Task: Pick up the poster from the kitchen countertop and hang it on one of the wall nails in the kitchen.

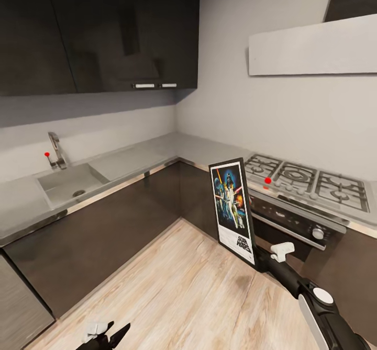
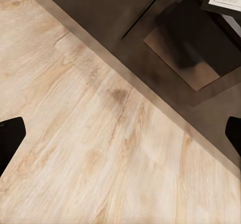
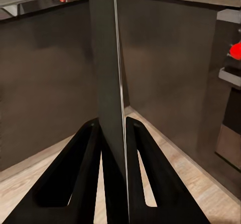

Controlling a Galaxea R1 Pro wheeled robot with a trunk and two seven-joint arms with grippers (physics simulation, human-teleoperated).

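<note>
Two grippers are on record, and only one is loaded. The right gripper (image 1: 260, 260) holds the poster (image 1: 233, 209) upright by its lower corner, out over the wooden floor (image 1: 173, 287) in front of the oven (image 1: 293, 224), clear of the kitchen countertop (image 1: 136, 156). In the right wrist view the two black fingers (image 3: 80, 174) are closed against both faces of the frame, seen edge-on (image 3: 108, 83), with no gap visible at the contact. The left gripper (image 1: 104, 337) sits low at the edge of the head view; in the left wrist view its fingertips (image 2: 10, 138) stand wide apart with nothing between them but floor. The poster reads as a thin, rigid framed panel, probably light, with smooth faces that could slip under a pinch. Held at one corner, its whole height stands above the grip, so any quick swing is likely to lever it round in the fingers; a hold nearer the middle of an edge would steady it, though the present grip appears firm. No wall nail can be made out on the pale wall (image 1: 293, 114) at this resolution. Judged status: pick-up complete, hanging not yet begun, and the frame should be carried slowly and kept vertical.
</note>
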